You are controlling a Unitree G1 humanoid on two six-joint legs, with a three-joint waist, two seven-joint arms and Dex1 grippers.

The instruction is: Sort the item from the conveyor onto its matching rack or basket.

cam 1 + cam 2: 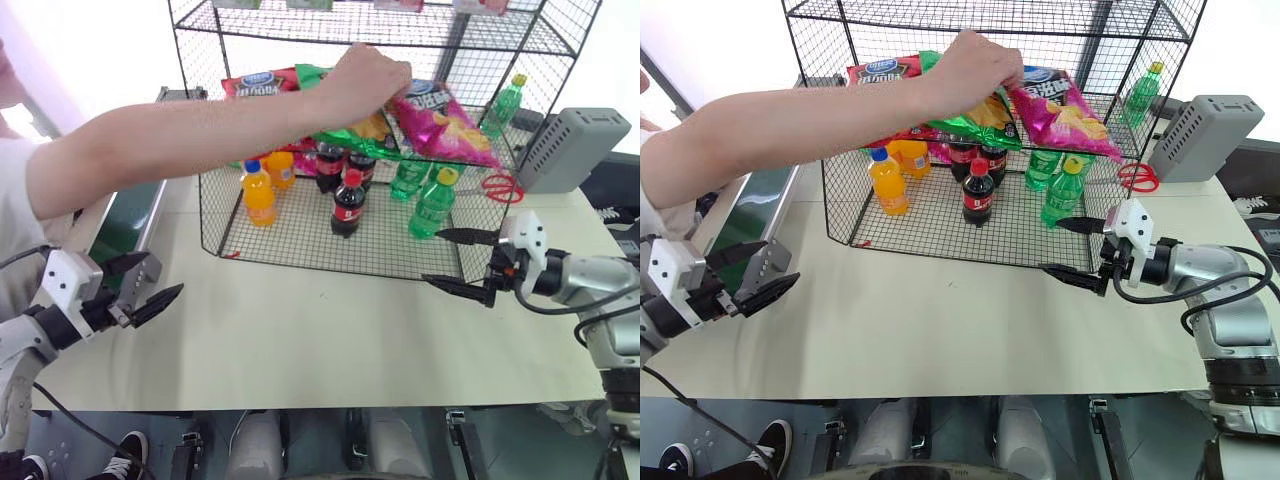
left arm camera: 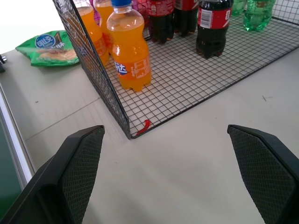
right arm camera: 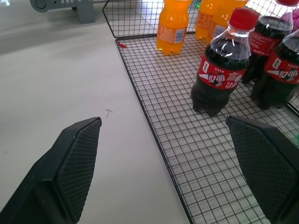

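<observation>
The magenta-pink chip bag (image 1: 445,122) lies on the middle tier of the black wire rack (image 1: 300,250), and a person's hand (image 1: 365,78) grips its upper-left corner. The arm reaches in from the left, above the dark green conveyor (image 1: 125,225). Low at the left, beside the conveyor's end, my left gripper (image 1: 165,277) is open with nothing between its fingers. Just off the rack's front right corner, my right gripper (image 1: 432,257) is also open and empty, pointing toward the bottom tier. Both grippers are well below the bag and apart from it.
A red bag (image 1: 260,82) and a green bag (image 1: 350,135) share the middle tier. Orange soda (image 1: 258,195), cola (image 1: 347,205) and green bottles (image 1: 432,205) stand on the bottom tier. Another green bag (image 2: 46,46) lies on the table. A grey box (image 1: 570,150) and red scissors (image 1: 500,185) sit to the right.
</observation>
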